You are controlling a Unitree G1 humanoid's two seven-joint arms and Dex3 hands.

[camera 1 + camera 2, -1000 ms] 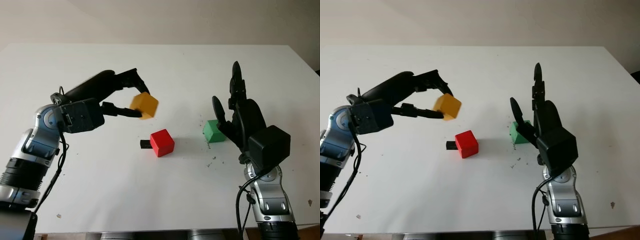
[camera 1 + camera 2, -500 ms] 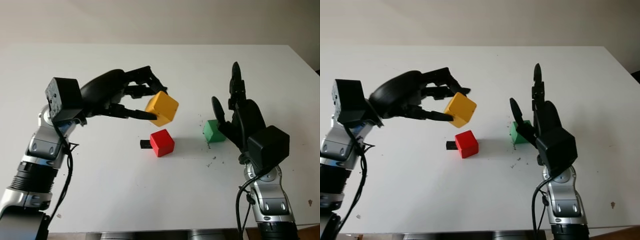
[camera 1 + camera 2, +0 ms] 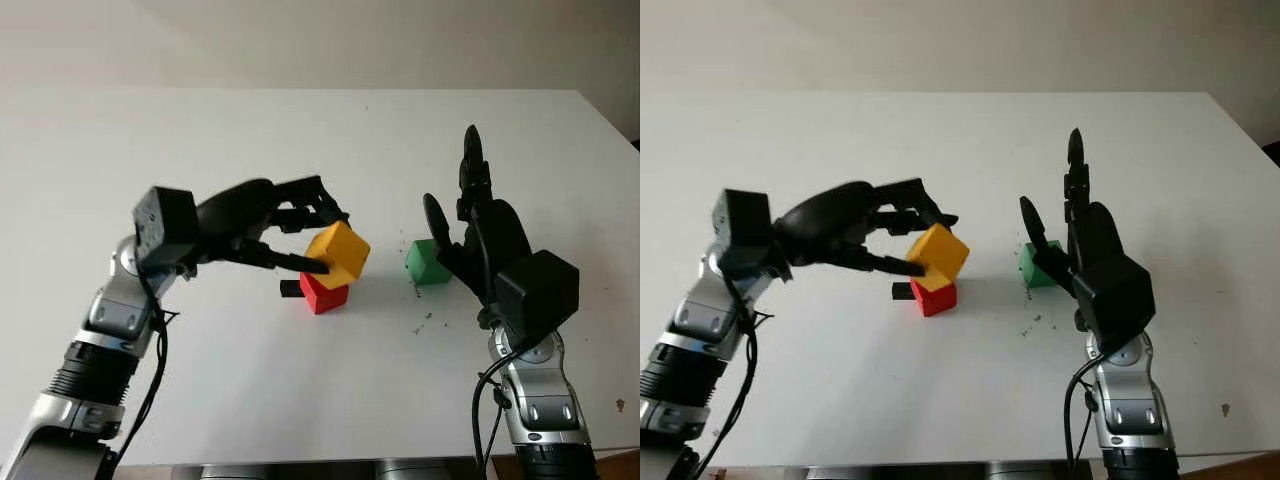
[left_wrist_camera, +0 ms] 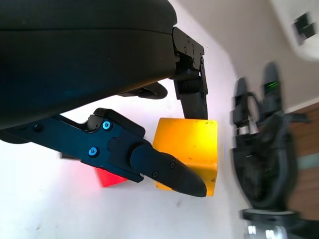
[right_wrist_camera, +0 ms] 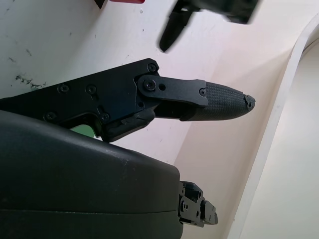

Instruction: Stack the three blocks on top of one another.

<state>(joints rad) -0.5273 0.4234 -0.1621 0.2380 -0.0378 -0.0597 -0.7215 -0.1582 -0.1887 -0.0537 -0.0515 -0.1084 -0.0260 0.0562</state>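
Left hand (image 3: pixel 290 235): fingers closed on the yellow block (image 3: pixel 338 253), carried tilted on one corner, right above the red block (image 3: pixel 322 296) and perhaps touching it.
Black piece (image 3: pixel 290 288): a small dark thing on the counter (image 3: pixel 300 140), touching or just beside the red block's left side.
Red block: on the counter near the middle, mostly covered from above by the yellow one.
Green block (image 3: pixel 425 261): on the counter, well to the right of the red one, just beside the right hand.
Right hand (image 3: pixel 480 235): open, holding nothing, raised upright next to the green block.
Step in hand: setting yellow on red, by my reading.
Doing it well: level the yellow block so a flat face meets the red top, square the edges, lower until it sits, then let go gently; a tilted release would likely let it slide off.
Left wrist view adds: the yellow block (image 4: pixel 188 153) pinched between a finger above and a finger (image 4: pixel 154 167) below, with red showing behind it.
Head views add: how the three blocks lie across the counter.
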